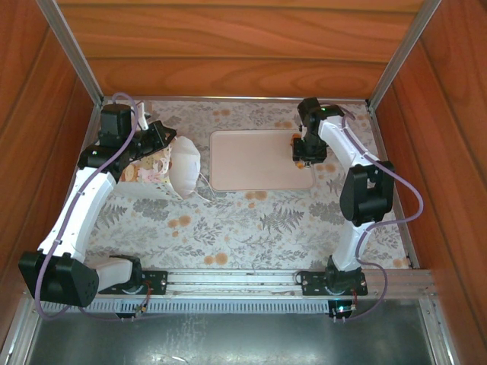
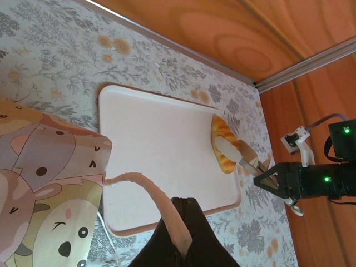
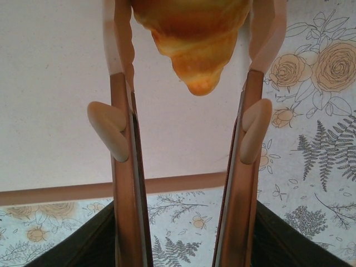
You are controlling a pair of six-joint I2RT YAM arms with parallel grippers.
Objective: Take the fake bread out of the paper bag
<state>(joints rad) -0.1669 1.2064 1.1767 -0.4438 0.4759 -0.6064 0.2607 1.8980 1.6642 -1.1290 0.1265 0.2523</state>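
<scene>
The paper bag lies on its side at the left, mouth toward the tray; its cartoon-print side shows in the left wrist view. My left gripper is shut on the bag's pale cord handle, which bows in a loose arc. One golden ridged croissant of the fake bread rests on the tray's right edge. My right gripper stands open around it, one finger along each side. What the bag holds is hidden.
The pale pink tray sits mid-table on the floral cloth. Wooden walls close in the back and both sides. A metal rail runs along the near edge by the arm bases.
</scene>
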